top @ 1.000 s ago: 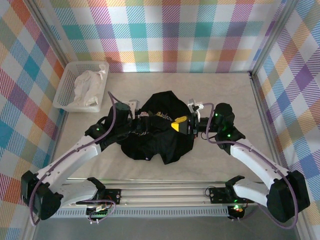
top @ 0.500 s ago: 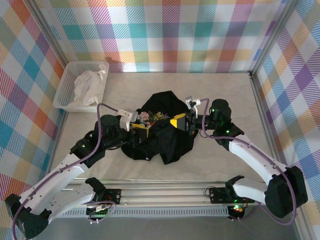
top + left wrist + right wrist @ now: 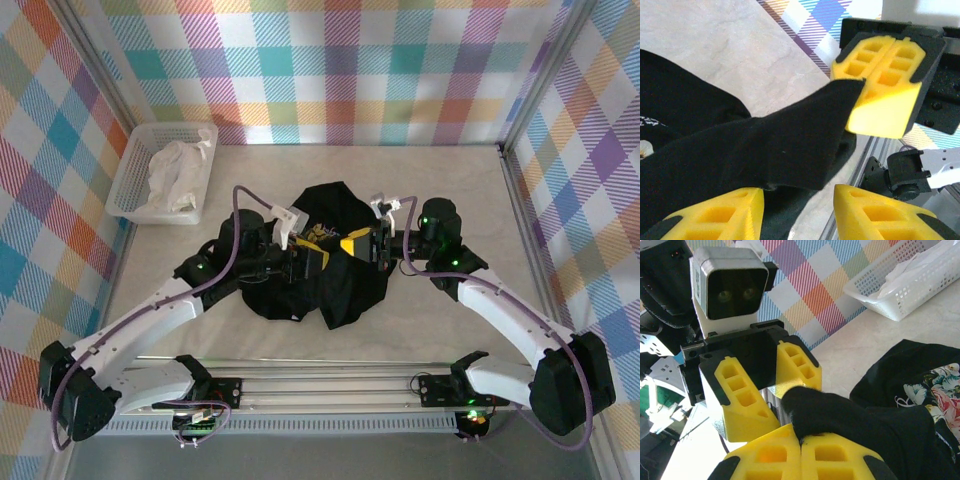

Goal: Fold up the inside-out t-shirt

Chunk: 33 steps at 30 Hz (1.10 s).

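The inside-out t-shirt lies crumpled and black in the middle of the table. My right gripper is shut on a raised corner of it; in the right wrist view its yellow fingertips pinch the black fabric. My left gripper faces the right one from the left and stands open. In the left wrist view its gap sits just short of the hanging flap, which the right gripper's fingers hold up. A printed floral patch shows on the shirt.
A white mesh basket holding a crumpled white cloth stands at the back left. Checked walls close in the table on three sides. A metal rail runs along the near edge by the arm bases.
My left arm has swung right across the shirt until its gripper faces the right one, and its jaws have narrowed somewhat. The right gripper has kept its hold, almost unmoved.
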Motion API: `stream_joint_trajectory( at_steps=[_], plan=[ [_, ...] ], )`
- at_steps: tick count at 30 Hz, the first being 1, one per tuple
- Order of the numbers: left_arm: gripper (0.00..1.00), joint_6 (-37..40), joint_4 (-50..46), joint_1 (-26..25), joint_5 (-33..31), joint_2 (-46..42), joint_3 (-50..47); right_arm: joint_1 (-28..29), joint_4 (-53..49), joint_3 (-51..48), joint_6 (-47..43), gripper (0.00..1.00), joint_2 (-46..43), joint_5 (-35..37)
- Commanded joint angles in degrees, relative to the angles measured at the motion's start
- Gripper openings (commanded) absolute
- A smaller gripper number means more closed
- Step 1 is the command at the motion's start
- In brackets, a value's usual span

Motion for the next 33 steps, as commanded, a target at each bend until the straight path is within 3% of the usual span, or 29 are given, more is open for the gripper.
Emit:
stream_joint_trajectory(
  at_steps=[1,9,23,28,33],
  plan=[
    [0.44,-0.80,2.06,-0.22,-0.94,1.86,2.99,-0.33,-0.42,1.22,-1.19,0.00,-1.02,-1.33],
    [0.50,-2.57,3.45,0.88,0.57,5.96,5.84,-0.28,-0.70,0.56,-2.84,0.00,-2.09,-3.51],
    [0.38,-7.25,10.63,2.79,7.96,10.01,7.21,-0.25,-0.74,-0.35,-4.29,0.00,-3.54,-5.41],
    [0.27,-9.11,13.32,2.81,11.79,10.90,7.36,-0.32,-1.95,-0.13,-5.13,0.00,-3.81,-3.97],
    [0.02,-8.33,10.76,2.81,10.89,9.17,7.24,-0.33,-5.86,0.79,-7.05,0.00,-4.62,-0.09]
  ],
)
